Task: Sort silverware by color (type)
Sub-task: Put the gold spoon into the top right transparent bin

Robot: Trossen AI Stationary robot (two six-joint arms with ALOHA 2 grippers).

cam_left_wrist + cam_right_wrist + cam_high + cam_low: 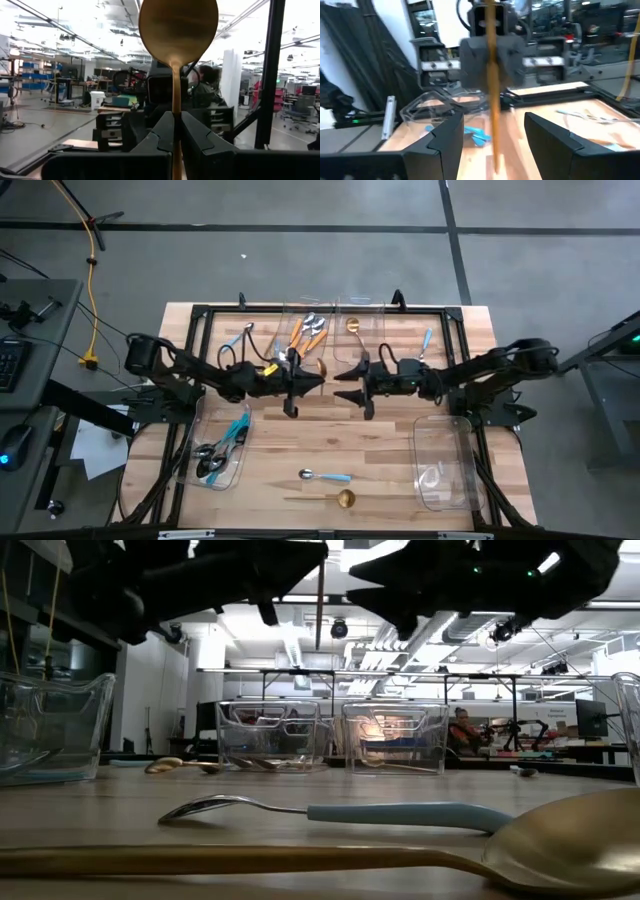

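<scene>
My left gripper (174, 117) is over the middle of the table (390, 450), shut on a gold spoon (178, 30). My right gripper (493, 117) faces it from the table's right, open, with nothing in it. In the right wrist view the spoon's handle (492, 95) shows between the two open fingers; I cannot tell whether it reaches in between them. A light-blue-handled spoon (325, 476) and another gold spoon (337, 498) lie flat near the front edge. More silverware lies in the clear bins. My left gripper pinches the gold spoon's handle (176, 106) between its two fingers, a little below the bowl. The fingers come about level from the table's left and lie across the handle. The spoon stands upright, bowl up, lifted clear, and its handle end (320, 610) hangs below the fingers.
Two clear bins stand at the back: one (305, 330) with orange-handled and silver pieces, one (360, 320) with a gold spoon. A bin (220, 450) at the near left holds blue-handled pieces. Another bin (445, 460) stands near right. Blue-handled pieces (425, 342) (235, 340) lie loose at the back.
</scene>
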